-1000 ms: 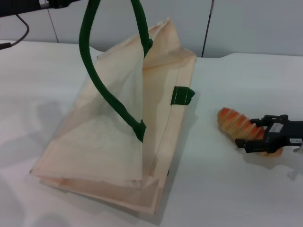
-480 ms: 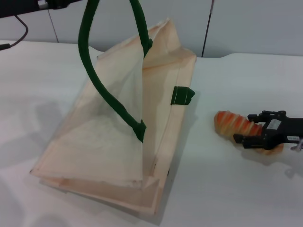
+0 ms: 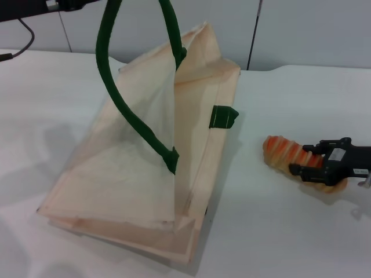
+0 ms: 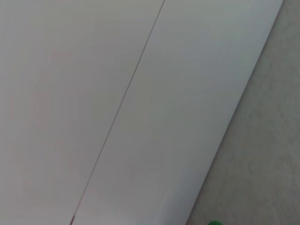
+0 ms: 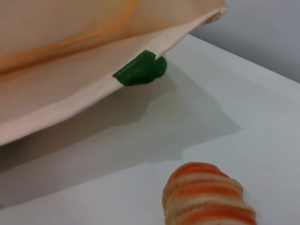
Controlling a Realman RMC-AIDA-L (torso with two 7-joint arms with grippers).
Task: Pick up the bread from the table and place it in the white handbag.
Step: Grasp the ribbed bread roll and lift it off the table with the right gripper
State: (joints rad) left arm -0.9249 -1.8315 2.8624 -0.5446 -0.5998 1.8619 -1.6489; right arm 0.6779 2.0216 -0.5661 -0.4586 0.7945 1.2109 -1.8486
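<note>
The bread (image 3: pixel 281 152), a tan loaf with orange-red ridges, lies on the white table at the right. My right gripper (image 3: pixel 301 158) straddles its near half with a black finger against each side, still open at table height. The bread's free end also shows in the right wrist view (image 5: pixel 206 197). The white handbag (image 3: pixel 139 168) lies at centre-left with its upper side pulled up like a tent by a green rope handle (image 3: pixel 124 110) that runs out of the top of the head view. My left arm (image 3: pixel 35 7) is at the top left edge beside that handle.
A green handle tab (image 3: pixel 223 117) sticks out of the bag's edge toward the bread, and shows in the right wrist view (image 5: pixel 140 69). A strip of bare table (image 3: pixel 249 191) separates bag and bread. A black cable (image 3: pixel 26 40) lies far left. Wall panels stand behind.
The right gripper's fingers have drawn closer together on the bread, and the loaf has shifted slightly toward the bag. The bag and its raised handle have not moved.
</note>
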